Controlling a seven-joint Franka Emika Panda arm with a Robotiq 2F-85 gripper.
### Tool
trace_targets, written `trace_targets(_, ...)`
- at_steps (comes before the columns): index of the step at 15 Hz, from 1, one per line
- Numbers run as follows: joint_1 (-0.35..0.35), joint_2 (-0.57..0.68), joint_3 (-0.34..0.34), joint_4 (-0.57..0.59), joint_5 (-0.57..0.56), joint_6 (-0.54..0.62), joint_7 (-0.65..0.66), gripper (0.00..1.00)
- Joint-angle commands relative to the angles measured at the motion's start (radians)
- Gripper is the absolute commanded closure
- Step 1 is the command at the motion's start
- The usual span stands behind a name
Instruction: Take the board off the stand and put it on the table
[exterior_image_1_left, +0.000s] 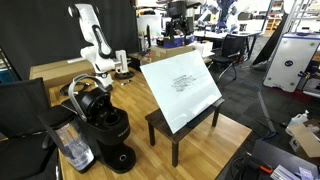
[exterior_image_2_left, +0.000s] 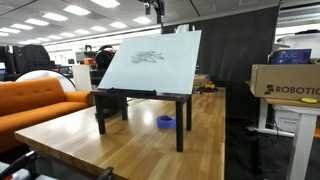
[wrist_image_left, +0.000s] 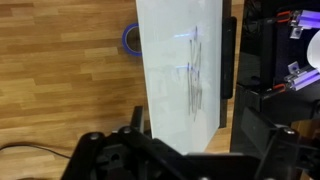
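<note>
The board (exterior_image_1_left: 182, 92), a thin white sheet with dark scribbles near its middle, leans tilted on the small dark stand (exterior_image_1_left: 172, 126) on the wooden table (exterior_image_1_left: 215, 150). It also shows in an exterior view as the board (exterior_image_2_left: 150, 60) on the stand (exterior_image_2_left: 140, 97). From the wrist I look down on the board (wrist_image_left: 180, 70), with a dark strip of stand (wrist_image_left: 228, 60) beside it. My gripper (wrist_image_left: 195, 120) hangs open high above the board (exterior_image_2_left: 152, 8), touching nothing and holding nothing.
A black coffee machine (exterior_image_1_left: 105, 122) stands on the table next to the stand. A blue tape roll (exterior_image_2_left: 165, 122) lies on the table behind the stand legs. An orange sofa (exterior_image_2_left: 40, 100) and a cardboard box (exterior_image_2_left: 285, 80) flank the table.
</note>
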Motion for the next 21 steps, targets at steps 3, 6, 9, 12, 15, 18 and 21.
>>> trace_targets(3,-0.036,0.039,0.007,-0.006,0.033,0.053,-0.117,0.0)
trace_targets(6,-0.05,0.058,0.006,-0.023,0.037,0.06,-0.153,0.0)
trace_targets(9,-0.065,0.071,0.005,-0.037,0.041,0.057,-0.179,0.0)
trace_targets(12,-0.079,0.067,0.001,-0.063,0.043,0.06,-0.199,0.0)
trace_targets(15,-0.09,0.062,-0.003,-0.095,0.043,0.058,-0.203,0.0)
trace_targets(18,-0.099,0.06,-0.006,-0.127,0.043,0.059,-0.209,0.0)
trace_targets(21,-0.103,0.057,-0.006,-0.138,0.041,0.068,-0.215,0.0)
